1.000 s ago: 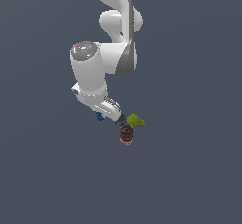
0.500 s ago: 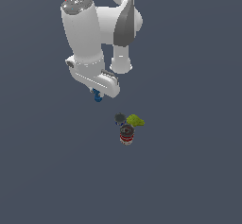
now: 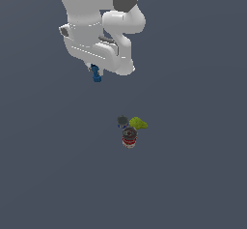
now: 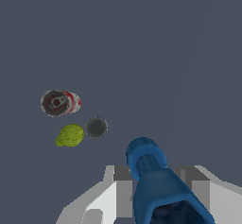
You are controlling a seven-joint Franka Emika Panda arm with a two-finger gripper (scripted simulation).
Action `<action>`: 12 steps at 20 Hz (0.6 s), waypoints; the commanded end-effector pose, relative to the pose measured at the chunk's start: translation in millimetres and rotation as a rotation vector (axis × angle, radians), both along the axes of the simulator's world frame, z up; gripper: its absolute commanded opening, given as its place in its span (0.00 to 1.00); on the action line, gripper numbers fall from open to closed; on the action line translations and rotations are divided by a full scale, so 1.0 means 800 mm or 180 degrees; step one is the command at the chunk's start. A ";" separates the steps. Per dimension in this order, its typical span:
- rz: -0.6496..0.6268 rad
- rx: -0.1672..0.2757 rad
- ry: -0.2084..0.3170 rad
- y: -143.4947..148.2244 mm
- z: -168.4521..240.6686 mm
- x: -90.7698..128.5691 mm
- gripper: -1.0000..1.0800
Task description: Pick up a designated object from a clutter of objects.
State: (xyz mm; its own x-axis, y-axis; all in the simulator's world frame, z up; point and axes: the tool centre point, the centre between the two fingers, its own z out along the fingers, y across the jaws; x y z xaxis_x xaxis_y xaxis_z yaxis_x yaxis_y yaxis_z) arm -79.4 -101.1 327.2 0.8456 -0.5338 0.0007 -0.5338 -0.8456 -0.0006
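A white robot arm (image 3: 99,25) fills the upper left of the exterior view, against a plain dark grey-blue ground. Its gripper (image 3: 96,73) hangs below the arm's body, closed on a small bright blue elongated piece (image 3: 96,73) with knobby ends, which is lifted well clear of the ground. In the wrist view the blue piece (image 4: 153,180) sits between the two grey fingers (image 4: 120,183) (one on each side, touching it). Lower and toward the exterior view's right lies the rest of the clutter, well apart from the gripper: a dark grey round object (image 3: 122,121), a red-and-white can (image 3: 129,137) with a dark top just beside it, and a yellow-green lump (image 3: 138,123) at the far right, all close together.
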 end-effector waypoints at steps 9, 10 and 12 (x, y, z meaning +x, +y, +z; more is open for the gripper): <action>0.0002 -0.0001 0.0003 -0.003 0.064 -0.030 0.00; 0.0002 -0.0001 0.0003 -0.003 0.067 -0.031 0.00; 0.0002 -0.0001 0.0003 -0.004 0.071 -0.032 0.00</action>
